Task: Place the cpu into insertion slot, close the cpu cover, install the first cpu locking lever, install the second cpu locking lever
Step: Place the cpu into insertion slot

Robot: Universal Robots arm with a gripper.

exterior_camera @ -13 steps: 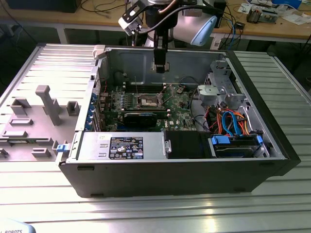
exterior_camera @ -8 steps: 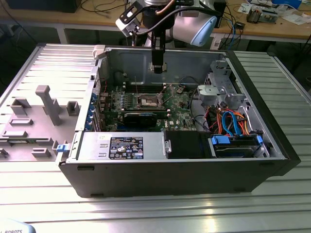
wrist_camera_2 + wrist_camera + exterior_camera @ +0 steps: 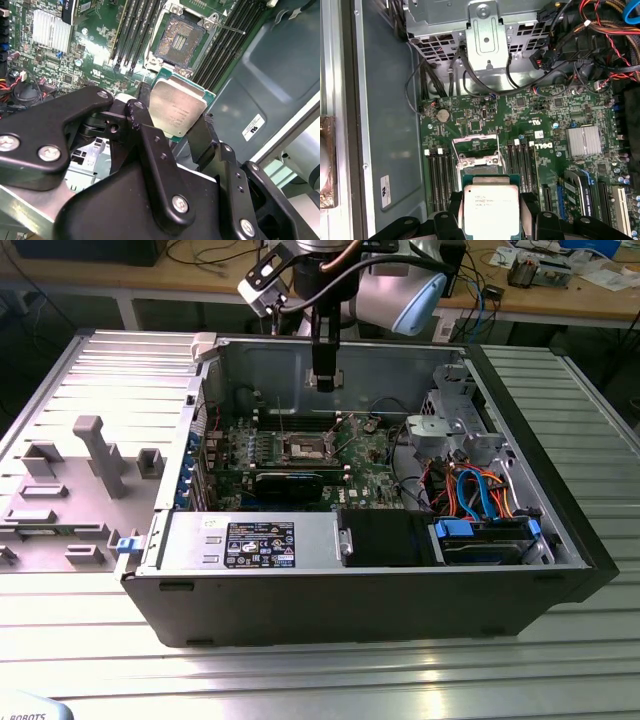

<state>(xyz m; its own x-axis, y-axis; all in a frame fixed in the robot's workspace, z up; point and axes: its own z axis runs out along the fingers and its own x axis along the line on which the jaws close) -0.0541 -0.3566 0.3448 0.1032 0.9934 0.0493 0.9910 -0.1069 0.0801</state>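
My gripper (image 3: pixel 325 378) hangs inside the open computer case, above the green motherboard (image 3: pixel 365 475), shut on the cpu (image 3: pixel 177 106). The chip's silvery top faces the cameras in both wrist views, with black fingers (image 3: pixel 202 134) pressing two opposite edges. The cpu (image 3: pixel 491 206) is in the air, well clear of the board. Below it lies the insertion slot (image 3: pixel 180 37), its dark pin field uncovered inside a metal rim; from outside the insertion slot (image 3: pixel 305 448) is a small square mid-board. A silvery frame piece (image 3: pixel 479 160) at the slot's edge looks like the raised cpu cover. A thin lever rod (image 3: pixel 231 30) stands free beside the slot.
Black memory slots (image 3: pixel 137 27) flank the socket. A metal drive cage (image 3: pixel 485 30) with cable bundles (image 3: pixel 470 490) stands on the exterior view's right. A finned heatsink (image 3: pixel 584 141), the labelled power supply (image 3: pixel 260 543) and the case walls (image 3: pixel 275 365) hem in the board. A grey fixture plate (image 3: pixel 75 475) lies outside.
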